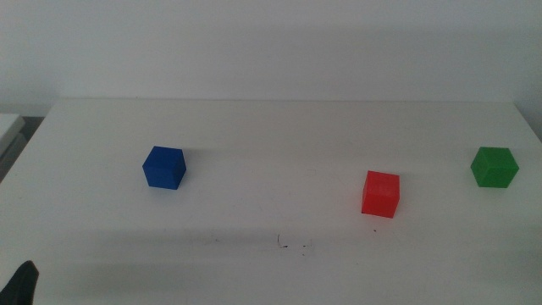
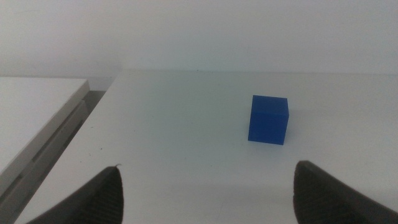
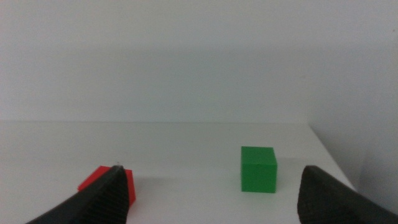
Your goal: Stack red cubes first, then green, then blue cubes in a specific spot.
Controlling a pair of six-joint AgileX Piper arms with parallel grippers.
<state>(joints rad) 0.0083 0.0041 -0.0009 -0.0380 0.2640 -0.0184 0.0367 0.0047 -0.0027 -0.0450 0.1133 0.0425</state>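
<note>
On the white surface [image 1: 279, 135], three cubes are seen standing well apart, none yet stacked. The red cube [image 1: 380, 194] is found right of centre, the green cube [image 1: 494, 167] near the right edge, and the blue cube [image 1: 164, 167] toward the left. The spot [image 1: 292, 245], marked by faint dark scribbles, lies bare near the front, between blue and red and closer to red.

Neither arm is at work over the cubes. The left gripper [image 2: 205, 199] is shown with its jaws spread wide and empty; only a dark tip [image 1: 24, 284] of it is caught in the middle view's lower left corner. The blue cube [image 2: 268, 119] is seen ahead of it, offset toward one jaw. The right gripper [image 3: 211, 199] is likewise held wide open, holding nothing, and is out of the middle view. From its wrist camera, the red cube [image 3: 112, 180] is partly hidden behind one jaw, while the green cube [image 3: 258, 168] sits ahead between the jaws.

As red is due first, the right arm is judged the nearer. Red lies off-line from its jaws, so a sideways shift would be needed before closing.
</note>
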